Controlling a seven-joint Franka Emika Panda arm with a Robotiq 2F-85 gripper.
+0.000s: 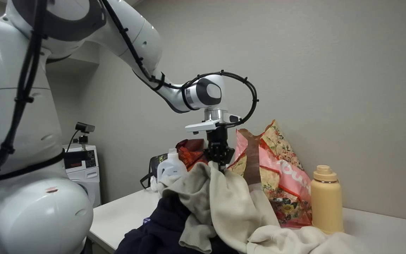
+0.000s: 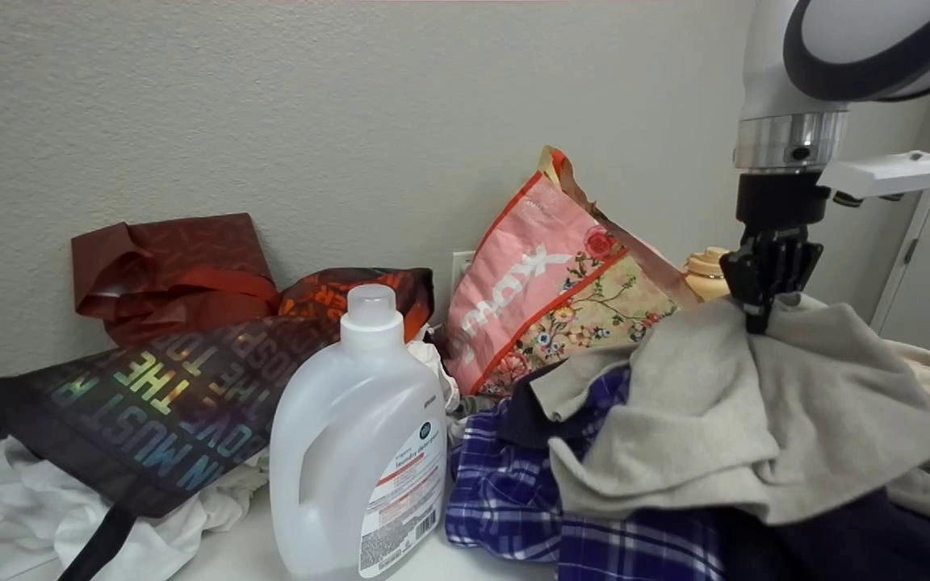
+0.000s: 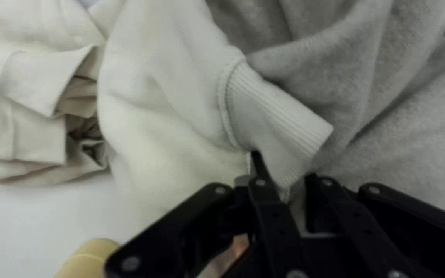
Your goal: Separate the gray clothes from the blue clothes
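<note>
Pale gray-beige clothes form a bulky heap, with thick folds spread to both sides. In an exterior view the gray fabric drapes over the blue clothes: a blue-and-white plaid shirt and a dark navy garment, both partly covered. My gripper points straight down at the top of the gray heap, its fingertips sunk into the cloth. Seen from the wrist, a ribbed edge of cream fabric runs between the two fingers, and the gripper is shut on it. No blue clothing is visible in the wrist view.
A floral pink bag leans on the wall behind the heap, beside a yellow bottle. A detergent jug, a dark lettered bag, a red bag and white cloth stand or lie on the white table.
</note>
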